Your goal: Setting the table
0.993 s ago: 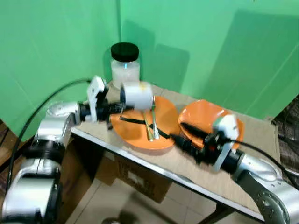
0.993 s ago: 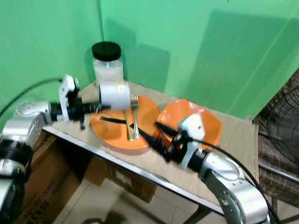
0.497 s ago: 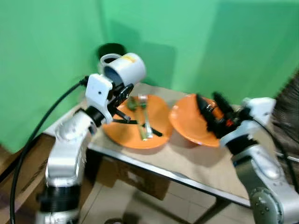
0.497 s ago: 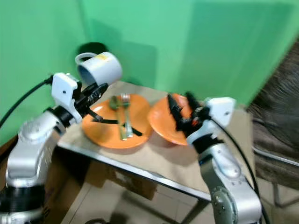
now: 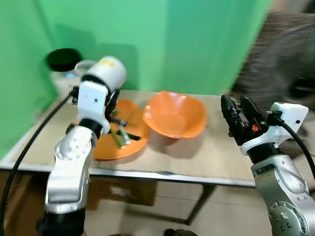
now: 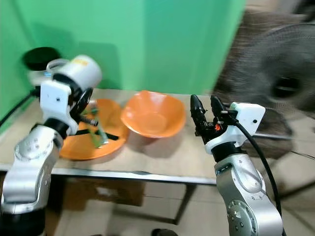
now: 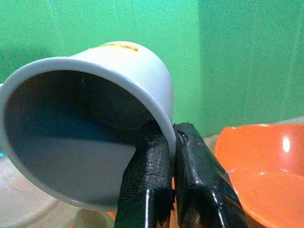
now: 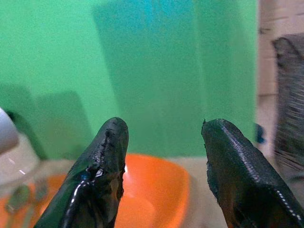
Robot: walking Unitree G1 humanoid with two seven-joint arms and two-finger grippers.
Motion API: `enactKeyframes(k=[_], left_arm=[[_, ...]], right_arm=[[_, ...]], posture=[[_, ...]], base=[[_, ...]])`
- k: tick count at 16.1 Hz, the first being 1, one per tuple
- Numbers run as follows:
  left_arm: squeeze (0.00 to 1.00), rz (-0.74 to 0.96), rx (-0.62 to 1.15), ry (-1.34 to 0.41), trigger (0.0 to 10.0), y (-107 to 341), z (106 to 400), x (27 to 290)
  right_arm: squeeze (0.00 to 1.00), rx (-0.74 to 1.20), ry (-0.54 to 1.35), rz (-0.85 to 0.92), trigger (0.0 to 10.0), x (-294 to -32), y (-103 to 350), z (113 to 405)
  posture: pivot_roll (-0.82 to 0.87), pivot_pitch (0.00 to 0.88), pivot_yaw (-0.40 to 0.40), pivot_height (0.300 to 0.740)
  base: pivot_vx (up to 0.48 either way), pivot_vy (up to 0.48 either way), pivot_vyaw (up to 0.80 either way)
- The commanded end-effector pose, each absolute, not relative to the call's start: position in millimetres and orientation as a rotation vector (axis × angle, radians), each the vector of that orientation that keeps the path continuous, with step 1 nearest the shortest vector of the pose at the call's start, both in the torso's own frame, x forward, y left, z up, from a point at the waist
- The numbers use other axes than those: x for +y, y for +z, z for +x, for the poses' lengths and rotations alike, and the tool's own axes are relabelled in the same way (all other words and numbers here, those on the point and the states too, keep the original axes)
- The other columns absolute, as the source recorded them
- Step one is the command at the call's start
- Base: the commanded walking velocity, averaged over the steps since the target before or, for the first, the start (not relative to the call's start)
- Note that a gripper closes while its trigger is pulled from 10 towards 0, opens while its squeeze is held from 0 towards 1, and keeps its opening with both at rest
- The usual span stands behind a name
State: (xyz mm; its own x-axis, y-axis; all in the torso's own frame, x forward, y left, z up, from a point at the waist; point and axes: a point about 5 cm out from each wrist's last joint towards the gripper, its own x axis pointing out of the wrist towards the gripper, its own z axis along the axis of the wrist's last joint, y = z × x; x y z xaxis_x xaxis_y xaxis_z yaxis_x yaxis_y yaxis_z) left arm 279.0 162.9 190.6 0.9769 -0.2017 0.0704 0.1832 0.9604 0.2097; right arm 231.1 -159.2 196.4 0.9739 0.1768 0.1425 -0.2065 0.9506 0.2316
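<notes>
The left gripper [image 7: 166,190] held the mug [image 5: 104,73] by its rim, raised at 10 o'clock above the plate [image 5: 135,123]; right gripper [image 5: 241,115] fingers spread wide, empty. Next, setting the mug upright on the counter [image 5: 206,157].

White mug [image 5: 105,73]: tilted on side, held above tabletop, rim pinched by left end effector [image 7: 167,156]. Orange plate [image 5: 135,129]: flat on tabletop, carries green-handled cutlery [image 5: 119,137]. Orange bowl [image 5: 174,115]: upright, just beside plate.
</notes>
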Motion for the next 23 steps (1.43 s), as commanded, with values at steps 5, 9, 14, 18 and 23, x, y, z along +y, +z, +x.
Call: enactKeyframes(k=[5,9,14,18,23], left_arm=[[0.00,0.256,-0.203,-0.172,10.0,218,271,159],[0.00,0.271,-0.242,-0.221,10.0,234,274,154],[0.00,0.233,-0.236,-0.291,10.0,232,276,134],[0.00,0.234,-0.233,-0.332,10.0,231,277,125],[0.00,0.207,-0.159,-0.271,10.0,215,282,132]], right_arm=[[0.00,-0.065,0.157,0.245,10.0,-160,187,239],[0.00,-0.073,0.205,0.214,10.0,-156,189,240],[0.00,-0.046,0.166,0.184,10.0,-161,184,241],[0.00,-0.046,0.084,0.125,10.0,-170,183,246],[0.00,0.006,0.076,0.135,10.0,-168,172,244]], posture=[[0.11,0.000,-0.088,0.740],[0.10,0.000,-0.074,0.740],[0.08,0.000,-0.073,0.740],[0.08,0.000,-0.075,0.740],[0.07,0.000,-0.068,0.740]], base=[[0.000,0.000,-0.78],[0.000,0.000,-0.78],[0.000,0.000,-0.78],[0.000,0.000,-0.78],[0.000,0.000,-0.79]])
